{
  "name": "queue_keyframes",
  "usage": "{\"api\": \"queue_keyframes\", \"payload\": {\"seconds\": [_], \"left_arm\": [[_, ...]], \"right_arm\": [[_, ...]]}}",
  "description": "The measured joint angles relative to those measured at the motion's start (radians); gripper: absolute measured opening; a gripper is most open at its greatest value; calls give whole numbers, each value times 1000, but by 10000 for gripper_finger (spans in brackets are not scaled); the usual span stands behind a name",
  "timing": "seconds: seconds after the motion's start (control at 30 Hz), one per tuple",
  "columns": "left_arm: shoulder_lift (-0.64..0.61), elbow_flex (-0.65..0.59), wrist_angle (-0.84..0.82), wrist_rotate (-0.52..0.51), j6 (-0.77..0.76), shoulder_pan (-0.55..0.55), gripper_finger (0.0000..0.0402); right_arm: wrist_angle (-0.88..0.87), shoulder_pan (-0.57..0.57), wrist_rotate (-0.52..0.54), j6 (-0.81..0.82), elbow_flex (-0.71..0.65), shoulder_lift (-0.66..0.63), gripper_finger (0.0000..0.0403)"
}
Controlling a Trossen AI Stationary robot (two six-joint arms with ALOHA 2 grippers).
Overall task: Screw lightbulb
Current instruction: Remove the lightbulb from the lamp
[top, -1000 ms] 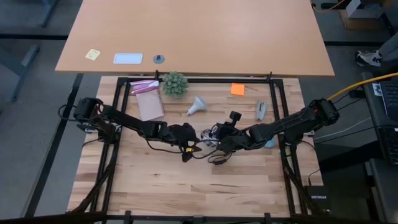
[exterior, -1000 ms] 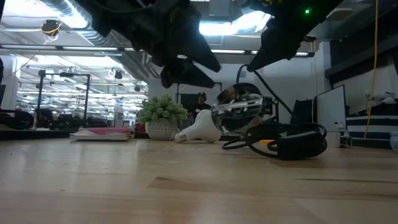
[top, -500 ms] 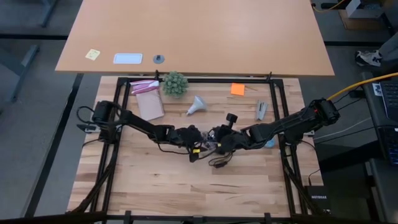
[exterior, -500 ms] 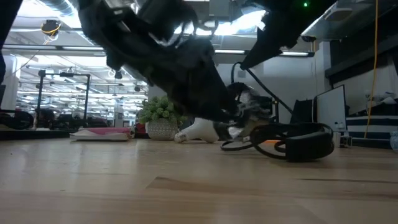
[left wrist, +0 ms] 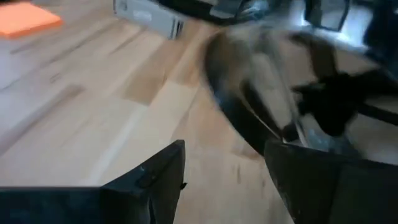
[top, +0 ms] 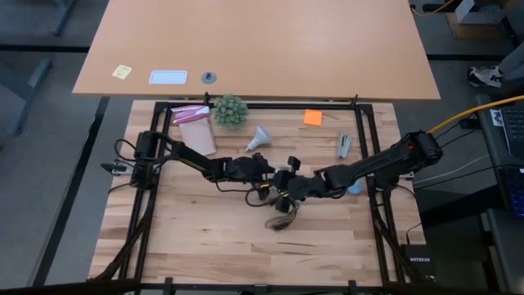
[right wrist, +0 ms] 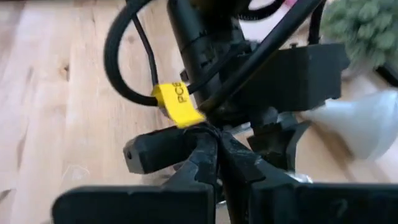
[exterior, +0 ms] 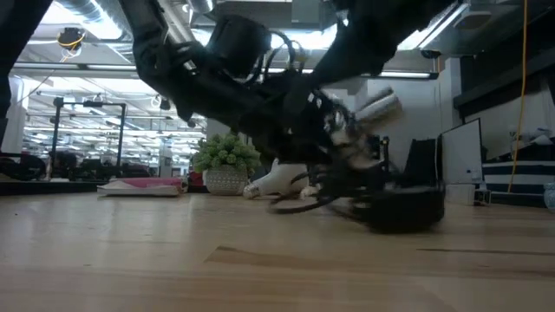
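Note:
The white lightbulb (top: 260, 138) lies on its side on the table's far middle, and no gripper touches it. It also shows past the arms as the lightbulb (exterior: 282, 180). The silvery socket (exterior: 347, 134) hangs tilted between both grippers. Its black cord (top: 282, 220) loops on the wood. My left gripper (top: 266, 174) is open. In the left wrist view its fingers (left wrist: 155, 180) stand apart just short of the blurred socket (left wrist: 249, 93). Whether they touch it, I cannot tell. My right gripper (top: 288, 187) is shut at the socket. My right gripper comes slanting down from the table's right. Its fingertips (right wrist: 214, 152) meet tip to tip. The fingers and my left arm hide which part of the socket lies between them. The socket sits tilted, clear of the wood, and its cord (exterior: 303, 204) trails onto the table.
At the far edge stand a small green plant (top: 230, 109), a pink packet (top: 191, 114) and an orange note (top: 312, 117). A grey object (top: 344, 145) and a light-blue one (top: 354, 188) lie to the right. A black block (exterior: 408, 208) on the cord rests on the wood. Black frame rails border the table.
My left gripper has moved down and toward the table's right and far side, tipping downward and closing in on the socket. My right gripper has rolled and tipped while moving toward the table's left and near edge. The socket has tilted with it, and the cord loop has shifted toward the near edge.

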Motion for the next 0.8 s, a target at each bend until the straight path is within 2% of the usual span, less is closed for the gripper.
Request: {"api": "queue_keyframes", "payload": {"seconds": [0.13,0.47,0.8], "left_arm": [[22,0,-35,1,6,3,210],[40,0,-178,-5,0,-12,210],[23,5,-321,-6,10,-14,210]], "right_arm": [[-3,0,2,64,1,62,12],[-4,-9,37,73,1,170,12],[-9,-55,18,92,-3,254,12]]}}
